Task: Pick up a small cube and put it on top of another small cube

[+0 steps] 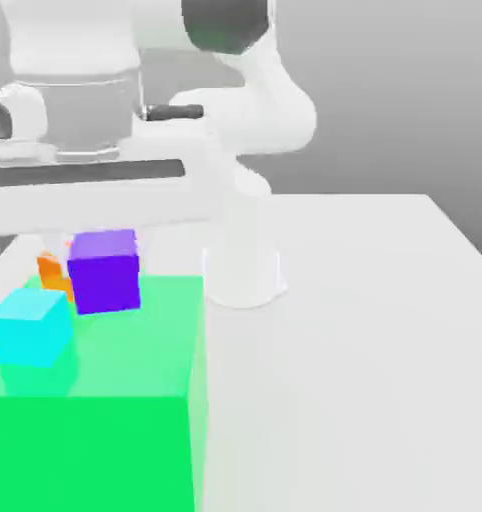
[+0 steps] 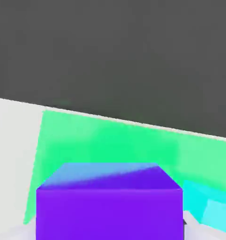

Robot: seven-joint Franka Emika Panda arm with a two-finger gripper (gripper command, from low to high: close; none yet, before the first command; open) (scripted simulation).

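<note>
While jaws clamp one purple cube (image 1: 105,272), two others (one cyan (image 1: 31,330), one orange (image 1: 51,274)); one green block (image 1: 95,450).

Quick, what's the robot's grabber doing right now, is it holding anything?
Gripper: closed on the purple cube, holding it between its fingers.

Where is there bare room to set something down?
The table is bare right of the green block in the exterior view; so is the block's near right top. Crowded: its left, around the cyan cube, purple cube.
</note>
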